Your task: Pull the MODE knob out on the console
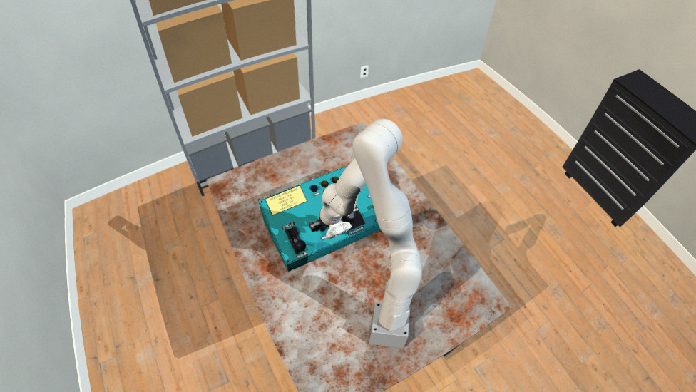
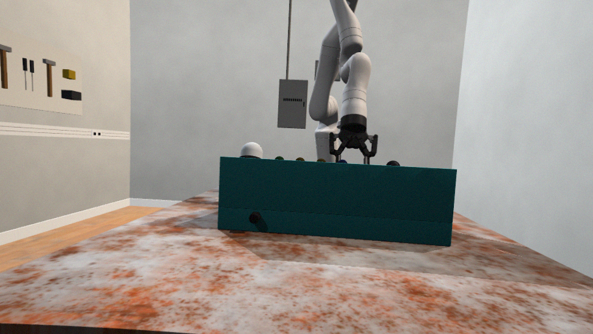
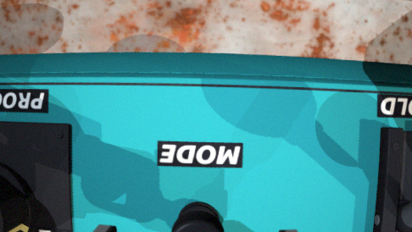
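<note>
The teal console lies on the rust-stained mat. In the wrist view the black MODE knob sits at the bottom edge, just below its MODE label. My gripper points straight down over the console's top. It is open, with one finger on each side of the knob, and its fingertips are close to the panel. Whether the fingers touch the knob cannot be told.
The PROGRAM dial plate and the HOLD lever slot flank the knob. A black lever stands at the console's left end. A white dome and small lamps sit along its top. A shelf rack and a black drawer cabinet stand apart.
</note>
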Available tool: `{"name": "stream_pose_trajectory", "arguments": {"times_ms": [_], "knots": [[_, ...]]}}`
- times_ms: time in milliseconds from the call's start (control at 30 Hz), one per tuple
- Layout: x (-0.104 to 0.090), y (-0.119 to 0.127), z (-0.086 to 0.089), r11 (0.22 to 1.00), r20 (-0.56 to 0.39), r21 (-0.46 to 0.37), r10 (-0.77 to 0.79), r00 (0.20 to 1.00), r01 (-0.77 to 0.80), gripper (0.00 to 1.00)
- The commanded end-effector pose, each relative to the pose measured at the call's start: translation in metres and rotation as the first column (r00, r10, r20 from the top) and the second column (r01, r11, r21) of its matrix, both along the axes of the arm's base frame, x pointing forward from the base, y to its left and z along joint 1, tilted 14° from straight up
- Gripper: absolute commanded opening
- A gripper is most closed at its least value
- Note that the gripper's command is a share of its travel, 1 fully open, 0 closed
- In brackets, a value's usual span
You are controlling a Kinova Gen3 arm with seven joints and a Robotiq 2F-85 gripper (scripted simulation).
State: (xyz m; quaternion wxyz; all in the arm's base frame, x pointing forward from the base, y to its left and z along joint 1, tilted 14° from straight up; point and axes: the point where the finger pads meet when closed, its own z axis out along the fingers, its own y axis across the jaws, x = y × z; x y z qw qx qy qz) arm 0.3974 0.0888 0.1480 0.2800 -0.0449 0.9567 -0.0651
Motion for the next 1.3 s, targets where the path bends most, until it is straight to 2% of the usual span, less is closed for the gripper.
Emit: {"name": "stream_pose_trajectory", "arguments": {"times_ms": [0,1267], "knots": [[0.002,0.000,-0.002,1.000,0.007,0.003,0.002,1.000,-0.002,0.77],[0.017,-0.003,-0.024,1.000,0.007,0.003,0.002,1.000,-0.002,0.77]]}}
